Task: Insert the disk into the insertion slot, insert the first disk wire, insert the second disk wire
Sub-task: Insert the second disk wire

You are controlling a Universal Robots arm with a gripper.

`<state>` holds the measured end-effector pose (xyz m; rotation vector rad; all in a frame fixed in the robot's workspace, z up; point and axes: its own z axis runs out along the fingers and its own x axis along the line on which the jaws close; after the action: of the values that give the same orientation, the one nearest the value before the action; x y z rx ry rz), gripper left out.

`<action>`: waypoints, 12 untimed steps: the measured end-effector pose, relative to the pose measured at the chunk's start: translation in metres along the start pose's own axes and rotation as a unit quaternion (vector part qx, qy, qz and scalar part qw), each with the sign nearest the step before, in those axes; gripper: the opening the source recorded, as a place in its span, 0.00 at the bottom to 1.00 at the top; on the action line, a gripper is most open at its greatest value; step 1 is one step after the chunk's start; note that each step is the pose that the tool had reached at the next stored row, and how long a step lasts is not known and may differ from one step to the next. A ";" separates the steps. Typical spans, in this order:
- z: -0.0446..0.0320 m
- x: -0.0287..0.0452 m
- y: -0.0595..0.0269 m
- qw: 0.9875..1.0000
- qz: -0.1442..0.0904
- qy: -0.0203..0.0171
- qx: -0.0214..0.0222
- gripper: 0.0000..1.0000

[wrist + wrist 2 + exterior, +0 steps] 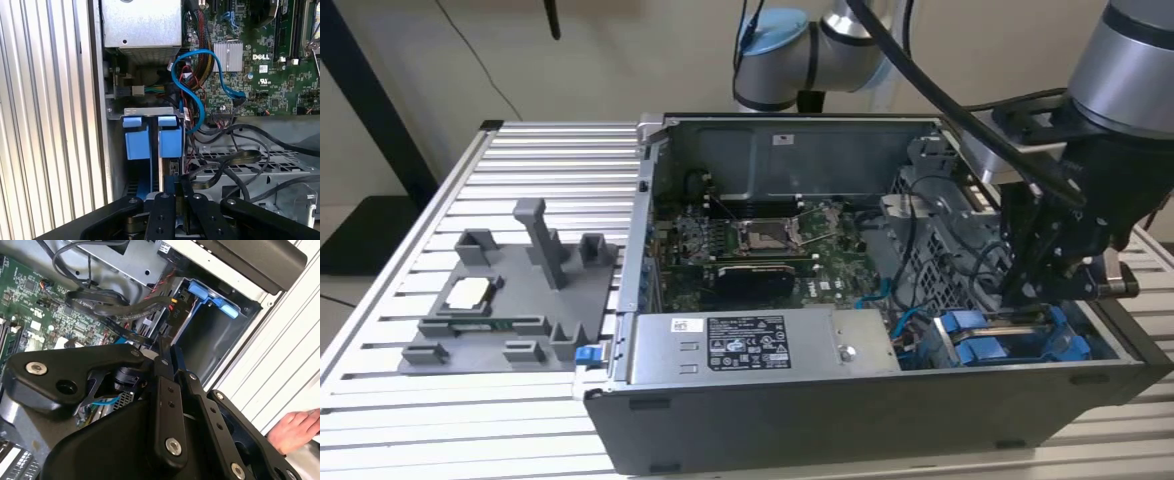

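Your black gripper point(1051, 290), fingers apparently pinching something thin I cannot identify, hangs over the blue-framed silver disk point(161, 142) seated in the grey sheet-metal slot point(145, 112); treat the disk as rigid, fairly heavy and shock-sensitive, held by its frame edges.

The tool point(1051, 300) hangs over blue carriers point(1001, 338) inside the open computer case point(854, 420).
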<state>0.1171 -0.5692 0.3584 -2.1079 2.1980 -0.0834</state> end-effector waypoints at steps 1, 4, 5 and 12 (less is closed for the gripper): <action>0.0005 0.0000 0.0000 1.000 0.000 0.000 0.000 0.16; 0.0023 0.0001 0.0003 1.000 0.000 0.000 0.002 0.16; 0.0030 0.0001 0.0003 1.000 0.000 0.000 0.002 0.16; 0.0052 0.0002 0.0006 1.000 0.000 0.000 0.002 0.16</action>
<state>0.1170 -0.5693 0.3532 -2.1054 2.1953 -0.0886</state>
